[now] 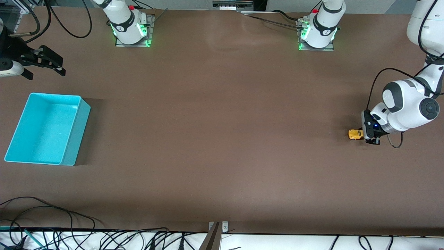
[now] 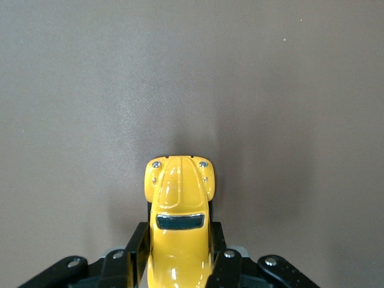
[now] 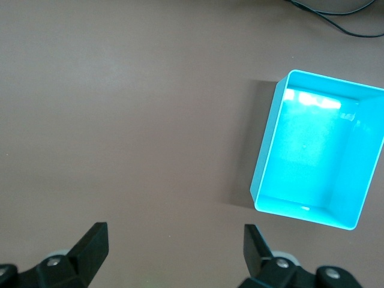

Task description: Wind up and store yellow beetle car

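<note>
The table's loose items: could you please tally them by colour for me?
Yellow: 1, the yellow beetle car, clamped in the left gripper at the left arm's end of the table.
Turquoise: 1, the open bin, empty, at the right arm's end.
Total: 2

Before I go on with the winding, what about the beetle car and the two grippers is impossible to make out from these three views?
- Yellow beetle car: its rear and wheels, hidden in the left wrist view by the left gripper shut on it and cut off by the picture's edge; too small in the front view.
- Whether the wheels touch the table: not visible in any view.
- Right gripper, open near the blue bin: only its fingertips show in the right wrist view.
</note>
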`<action>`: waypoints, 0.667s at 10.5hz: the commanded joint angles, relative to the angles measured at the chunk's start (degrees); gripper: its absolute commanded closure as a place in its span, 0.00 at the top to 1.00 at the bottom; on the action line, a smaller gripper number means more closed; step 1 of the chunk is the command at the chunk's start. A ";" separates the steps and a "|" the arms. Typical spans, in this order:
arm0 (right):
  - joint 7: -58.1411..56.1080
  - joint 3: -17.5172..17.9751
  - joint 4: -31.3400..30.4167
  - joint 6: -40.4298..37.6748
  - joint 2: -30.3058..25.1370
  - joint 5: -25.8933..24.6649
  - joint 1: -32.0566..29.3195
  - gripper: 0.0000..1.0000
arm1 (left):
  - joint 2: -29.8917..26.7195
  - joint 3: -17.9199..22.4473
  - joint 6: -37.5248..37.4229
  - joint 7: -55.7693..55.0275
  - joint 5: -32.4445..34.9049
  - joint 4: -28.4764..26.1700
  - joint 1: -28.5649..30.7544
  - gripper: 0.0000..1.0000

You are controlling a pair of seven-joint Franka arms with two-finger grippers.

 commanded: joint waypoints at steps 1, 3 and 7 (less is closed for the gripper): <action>-0.32 0.00 0.71 -1.04 -0.18 -0.74 0.15 1.00 | 4.26 0.05 1.25 1.22 1.29 2.27 0.91 0.13; -0.32 0.00 0.71 -1.04 -0.18 -0.74 0.15 1.00 | 4.26 0.05 1.25 1.13 1.29 2.27 0.91 0.19; -0.32 0.00 0.71 -1.04 -0.18 -0.74 0.15 1.00 | 2.07 -0.56 -1.45 1.04 1.12 2.27 1.27 1.00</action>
